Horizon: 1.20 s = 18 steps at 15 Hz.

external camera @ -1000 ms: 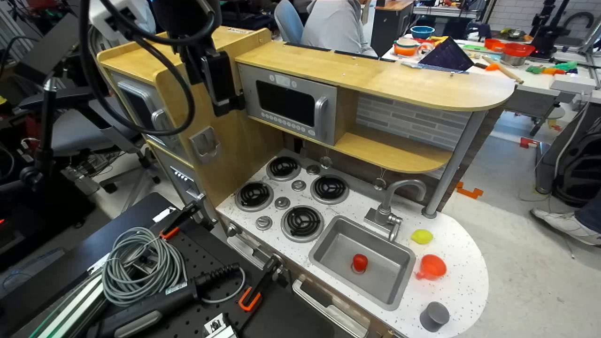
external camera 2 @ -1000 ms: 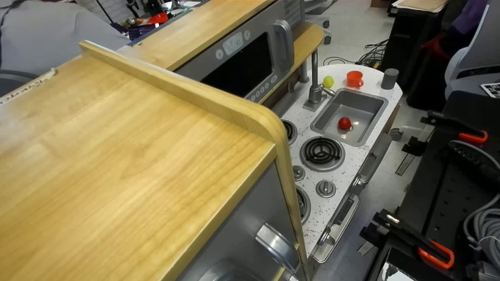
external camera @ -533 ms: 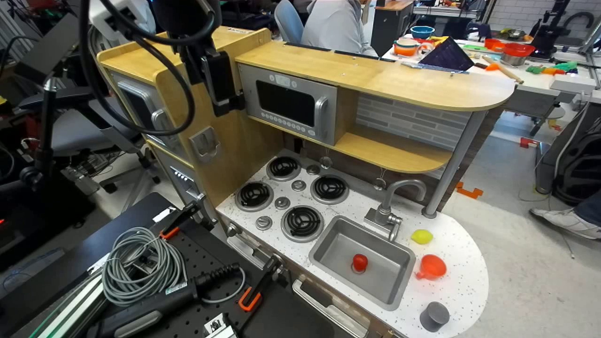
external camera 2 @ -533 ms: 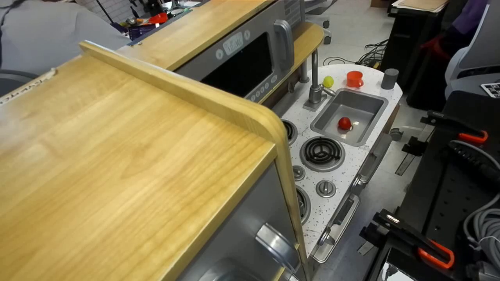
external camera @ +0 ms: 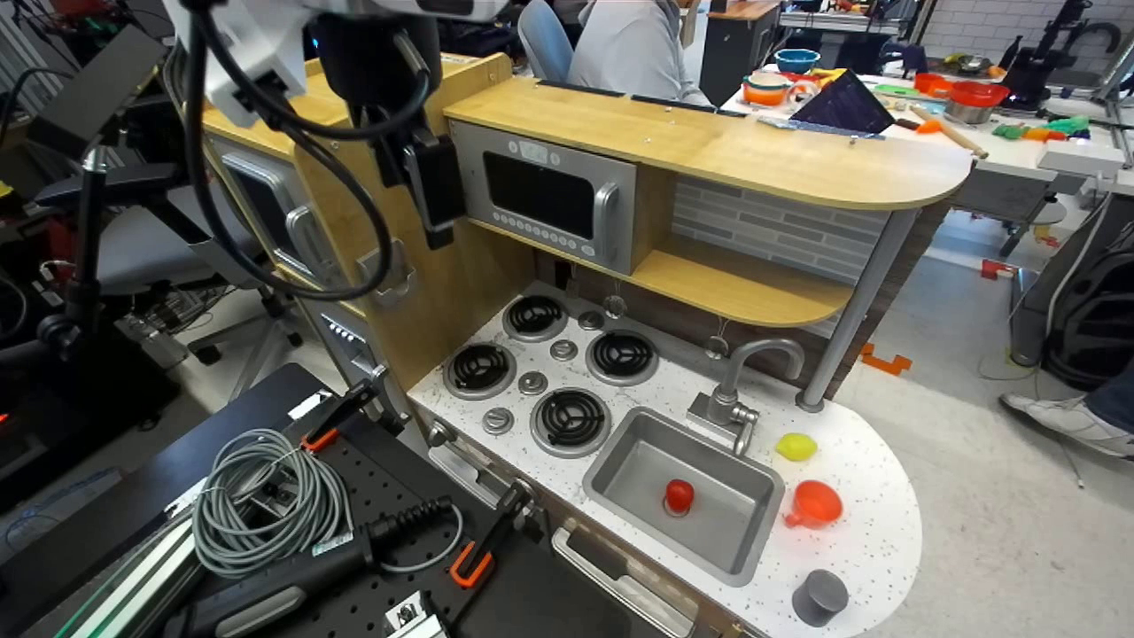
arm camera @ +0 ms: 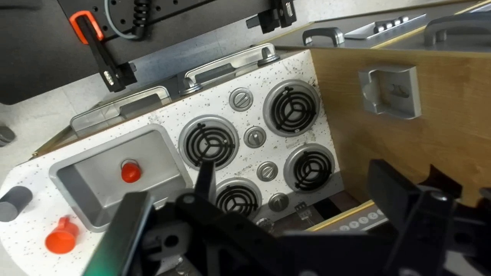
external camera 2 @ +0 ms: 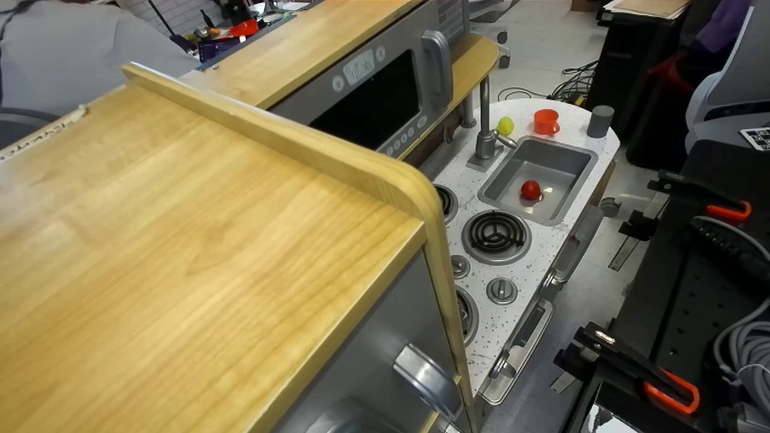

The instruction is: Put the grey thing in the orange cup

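The grey thing is a small grey cylinder standing upright on the white counter near its edge, beside the sink. It also shows in an exterior view and at the left edge of the wrist view. The orange cup is a small red-orange cup with a handle, standing apart from it on the same counter end. It shows too in an exterior view and the wrist view. My gripper is open and empty, high above the stove end, far from both. An exterior view shows it near the microwave.
The grey sink holds a red piece. A yellow lemon-like piece and the faucet stand near the cup. The microwave shelf and a wooden cabinet wall rise beside the gripper. Burners lie below.
My arm and gripper have shifted a little right and down in an exterior view and turned slightly during the last half second. The grey thing and the orange cup have not moved.
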Each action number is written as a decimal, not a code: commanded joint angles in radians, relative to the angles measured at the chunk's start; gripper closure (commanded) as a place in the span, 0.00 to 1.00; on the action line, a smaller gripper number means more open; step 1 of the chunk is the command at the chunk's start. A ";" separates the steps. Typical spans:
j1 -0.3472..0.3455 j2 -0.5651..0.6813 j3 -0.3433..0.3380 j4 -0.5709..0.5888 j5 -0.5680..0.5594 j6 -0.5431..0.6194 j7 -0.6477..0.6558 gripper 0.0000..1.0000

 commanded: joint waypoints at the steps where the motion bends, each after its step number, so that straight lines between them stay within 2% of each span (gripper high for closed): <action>1: -0.056 0.119 -0.021 -0.015 -0.075 0.168 -0.006 0.00; 4: -0.113 0.247 -0.054 -0.005 -0.170 0.319 0.002 0.00; 9: -0.181 0.513 -0.142 0.099 -0.299 0.430 0.021 0.00; 12: -0.185 0.679 -0.214 0.207 -0.379 0.488 0.108 0.00; 18: -0.197 0.931 -0.303 0.409 -0.361 0.556 0.083 0.00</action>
